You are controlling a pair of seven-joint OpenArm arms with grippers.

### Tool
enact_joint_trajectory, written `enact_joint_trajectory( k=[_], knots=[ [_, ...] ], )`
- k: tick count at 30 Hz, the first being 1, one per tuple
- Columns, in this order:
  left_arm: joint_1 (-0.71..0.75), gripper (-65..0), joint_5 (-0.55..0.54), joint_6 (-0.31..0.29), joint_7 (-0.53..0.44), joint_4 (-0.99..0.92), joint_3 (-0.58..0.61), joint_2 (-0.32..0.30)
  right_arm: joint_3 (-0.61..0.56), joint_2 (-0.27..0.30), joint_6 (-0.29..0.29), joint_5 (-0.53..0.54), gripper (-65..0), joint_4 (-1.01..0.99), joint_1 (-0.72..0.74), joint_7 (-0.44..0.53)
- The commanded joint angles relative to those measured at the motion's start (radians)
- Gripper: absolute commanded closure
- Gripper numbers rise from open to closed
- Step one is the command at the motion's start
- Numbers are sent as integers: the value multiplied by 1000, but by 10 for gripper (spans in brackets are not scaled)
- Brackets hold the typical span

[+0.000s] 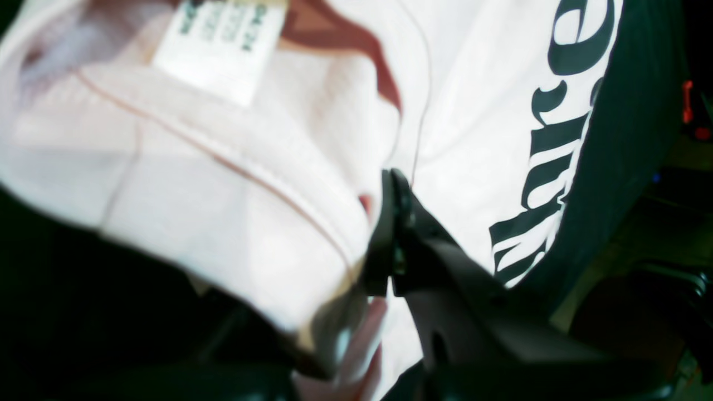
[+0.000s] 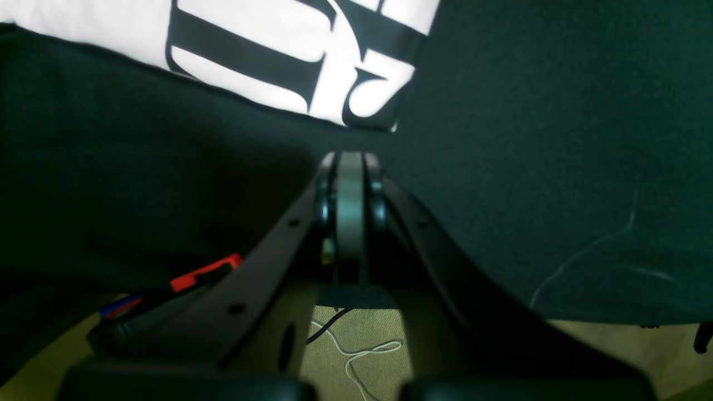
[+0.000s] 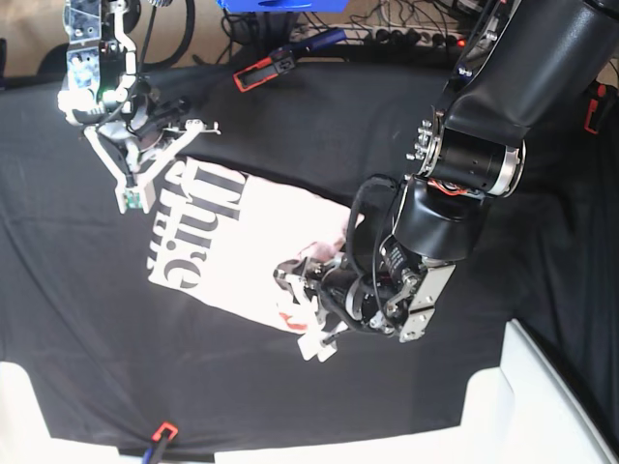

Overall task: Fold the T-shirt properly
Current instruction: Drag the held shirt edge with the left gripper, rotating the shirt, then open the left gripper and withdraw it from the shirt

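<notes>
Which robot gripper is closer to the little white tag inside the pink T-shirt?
Left. The left gripper pinches the T-shirt just below the white tag. The right gripper, shut and empty, hovers over the black cloth beyond the lettered end.

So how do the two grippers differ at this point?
The left gripper is shut on the T-shirt, pinching a fold near the collar; the right gripper is shut on nothing. The left one sits over the shirt's edge, the right one over the black cloth, just off the shirt's lettered corner. Both have their jaws together.
</notes>
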Motion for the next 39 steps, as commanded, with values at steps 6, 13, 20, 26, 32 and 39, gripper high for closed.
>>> enact_joint_trajectory(
  k=[6,13,20,26,32,39],
  knots=[
    [-39,-267,-24,-6,-23,20,-9,0,0,2,3,2,-6,13,3,15],
    [-51,-341,-26,-6,-72,54,-9,-3,0,2,3,2,-9,13,3,15],
    [-51,-341,-81,-6,11,155,-205,-55,3,2,4,5,-13,13,5,83],
    [38,-336,-79,-6,151,338,-298,-141,11,2,119,6,-104,15,54,75],
    [286,-312,-76,-6,246,713,-296,-193,91,-16,334,16,-206,16,96,75],
    [576,0,-73,14,253,980,-293,-248,382,-19,617,244,-405,-1,178,-46]
  ],
)
